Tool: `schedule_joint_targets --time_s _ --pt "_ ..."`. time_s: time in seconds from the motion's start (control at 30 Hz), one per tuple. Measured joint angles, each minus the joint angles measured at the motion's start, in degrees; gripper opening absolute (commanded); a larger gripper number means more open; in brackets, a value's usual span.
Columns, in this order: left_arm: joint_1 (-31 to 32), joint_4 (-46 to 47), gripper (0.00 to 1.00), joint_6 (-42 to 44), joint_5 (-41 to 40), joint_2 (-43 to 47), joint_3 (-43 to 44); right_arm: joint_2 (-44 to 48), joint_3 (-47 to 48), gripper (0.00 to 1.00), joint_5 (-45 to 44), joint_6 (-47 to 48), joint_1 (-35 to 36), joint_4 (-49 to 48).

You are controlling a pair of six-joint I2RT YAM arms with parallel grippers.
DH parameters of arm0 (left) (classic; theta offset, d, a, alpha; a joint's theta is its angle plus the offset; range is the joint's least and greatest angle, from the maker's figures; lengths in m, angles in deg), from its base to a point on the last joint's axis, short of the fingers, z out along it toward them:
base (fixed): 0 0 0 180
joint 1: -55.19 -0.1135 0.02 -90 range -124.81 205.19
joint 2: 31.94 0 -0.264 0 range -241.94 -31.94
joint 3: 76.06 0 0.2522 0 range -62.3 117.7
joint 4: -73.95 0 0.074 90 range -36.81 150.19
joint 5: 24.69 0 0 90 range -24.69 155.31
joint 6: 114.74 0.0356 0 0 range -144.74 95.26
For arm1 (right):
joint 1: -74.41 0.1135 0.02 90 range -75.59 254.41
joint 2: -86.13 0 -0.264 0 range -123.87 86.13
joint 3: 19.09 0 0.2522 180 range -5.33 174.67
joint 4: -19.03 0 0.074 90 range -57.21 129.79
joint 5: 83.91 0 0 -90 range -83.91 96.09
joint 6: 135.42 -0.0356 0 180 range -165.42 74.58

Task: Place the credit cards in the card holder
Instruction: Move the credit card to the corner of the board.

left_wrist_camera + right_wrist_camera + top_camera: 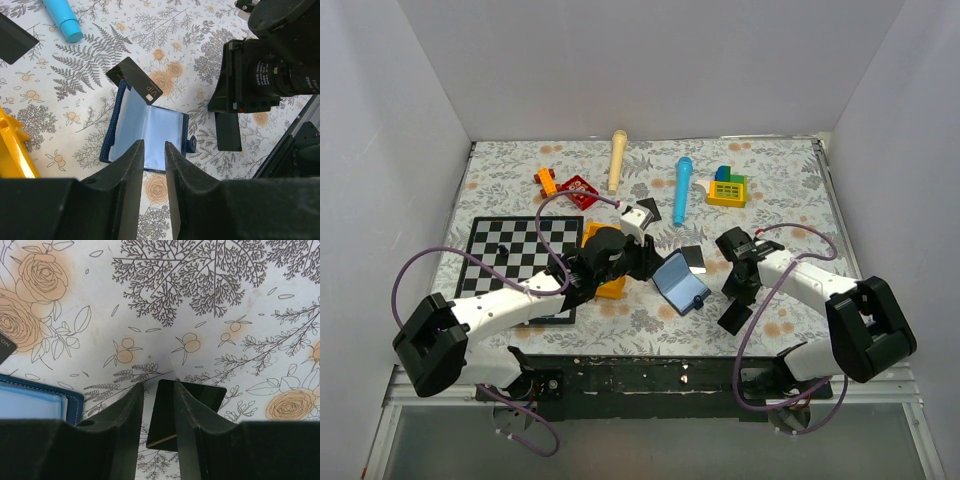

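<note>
The card holder lies open on the floral cloth with its light blue inside up. One black credit card marked VIP rests across its far edge. My left gripper hovers just left of the holder, its jaws a narrow gap apart with nothing between them. A second black credit card lies right of the holder. My right gripper stands over this card, open; its right finger overlaps the card and its left finger stays clear.
A checkerboard and a yellow-orange block sit under the left arm. Further back are a blue marker, a cream stick, red and orange toys, a block toy and a black flat piece.
</note>
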Motion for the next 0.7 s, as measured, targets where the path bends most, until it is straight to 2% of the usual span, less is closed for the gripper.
schedule_joint_targets --time_s 0.23,0.7 --pt "0.0 0.04 0.24 -0.11 0.09 0.28 -0.17 2.56 -2.12 0.38 0.48 -1.88 3.48 -0.31" --pt "0.0 0.02 0.23 -0.2 0.11 1.62 -1.49 1.22 -2.38 0.34 1.81 -11.56 23.06 -4.28"
